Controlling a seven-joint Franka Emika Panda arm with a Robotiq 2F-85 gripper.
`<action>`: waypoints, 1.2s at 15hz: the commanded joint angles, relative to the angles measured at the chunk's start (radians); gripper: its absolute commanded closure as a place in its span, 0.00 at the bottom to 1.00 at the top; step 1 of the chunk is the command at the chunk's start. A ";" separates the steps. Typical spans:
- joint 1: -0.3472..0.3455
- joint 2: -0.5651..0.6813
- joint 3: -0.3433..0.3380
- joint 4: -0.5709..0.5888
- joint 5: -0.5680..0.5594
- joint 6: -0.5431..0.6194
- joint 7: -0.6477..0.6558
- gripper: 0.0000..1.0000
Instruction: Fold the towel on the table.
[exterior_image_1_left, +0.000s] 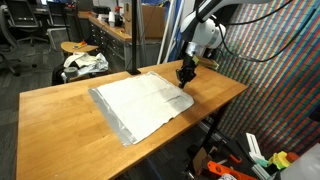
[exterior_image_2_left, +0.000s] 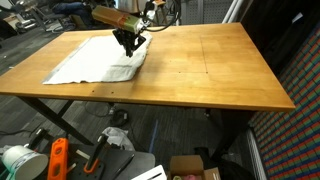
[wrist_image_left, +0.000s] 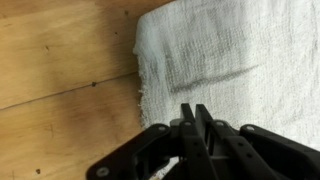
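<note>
The off-white towel (exterior_image_1_left: 140, 100) with a grey edge lies flat on the wooden table (exterior_image_1_left: 60, 120); both exterior views show it. My gripper (exterior_image_1_left: 185, 78) hovers over the towel's corner nearest the robot's base, also seen from the same side of the table as gripper (exterior_image_2_left: 129, 47) above towel (exterior_image_2_left: 90, 65). In the wrist view the two black fingers are close together above the towel (wrist_image_left: 230, 50) just inside its frayed side edge, gripper (wrist_image_left: 196, 108) slightly open and clear of the cloth. Bare table (wrist_image_left: 60, 70) wood shows to the left of that edge.
A small round stool (exterior_image_1_left: 76, 47) with a white-and-dark cloth bundle (exterior_image_1_left: 86, 64) stands behind the table. Beside the table lie an orange tool (exterior_image_2_left: 57, 160) and a cardboard box (exterior_image_2_left: 190, 167). A wide stretch of bare tabletop (exterior_image_2_left: 210, 70) lies beside the towel.
</note>
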 joint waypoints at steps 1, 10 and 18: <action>0.044 -0.051 -0.003 -0.054 -0.081 0.058 0.063 0.60; 0.045 -0.001 -0.041 -0.086 -0.254 0.071 0.148 0.06; 0.013 0.036 -0.026 -0.081 -0.220 -0.037 0.023 0.00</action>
